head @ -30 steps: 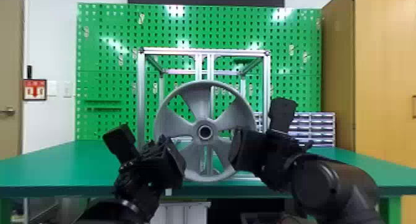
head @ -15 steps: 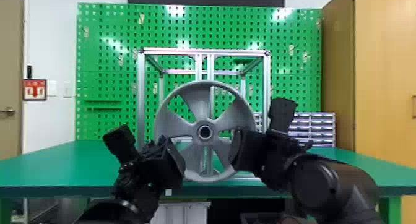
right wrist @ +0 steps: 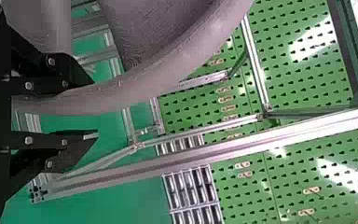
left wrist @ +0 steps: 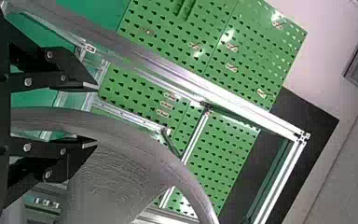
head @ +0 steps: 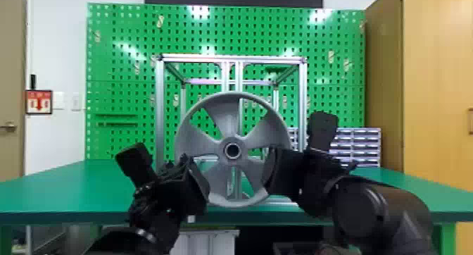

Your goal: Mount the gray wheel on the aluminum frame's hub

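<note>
I saw gray wheel upright, ctr, before alum. frame; L gripper (lower L), R gripper (lower R): fingers spread astride rim.

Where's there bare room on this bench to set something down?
Left of the frame: green tabletop bordered by the pegboard, the table's front edge and the left arm. Right: a patch between the drawer unit, right arm and cabinet. Crowded: before the frame, with the left pincer and right pincer at the wheel's rim.
</note>
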